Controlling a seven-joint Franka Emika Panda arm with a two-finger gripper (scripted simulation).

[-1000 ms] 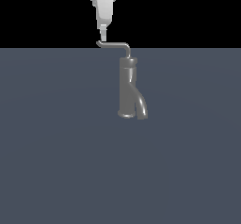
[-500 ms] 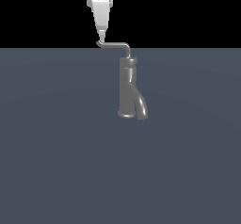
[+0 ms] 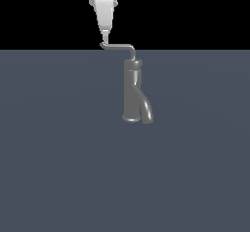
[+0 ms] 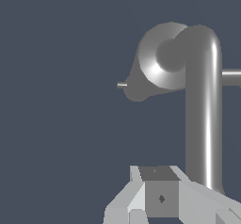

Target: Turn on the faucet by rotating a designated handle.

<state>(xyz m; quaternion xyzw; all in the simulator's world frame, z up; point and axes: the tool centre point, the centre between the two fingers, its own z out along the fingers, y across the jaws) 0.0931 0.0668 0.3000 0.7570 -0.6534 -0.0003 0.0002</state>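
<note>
I have the hand [image 3: 105, 40] parked right at the upturned tip of the handle [image 3: 118, 46], because pushing at the far end of that thin rod gives the most leverage for turning it. The faucet [image 3: 133, 92] stands upright on the grey desk [image 3: 58, 153], spout curving off low towards the exterior view's right. Its fingers look pressed together with nothing between them, so I judge this a nudge, not a grasp. Compared with a second ago, hand and handle sit almost unchanged; the rotation has barely begun.
</note>
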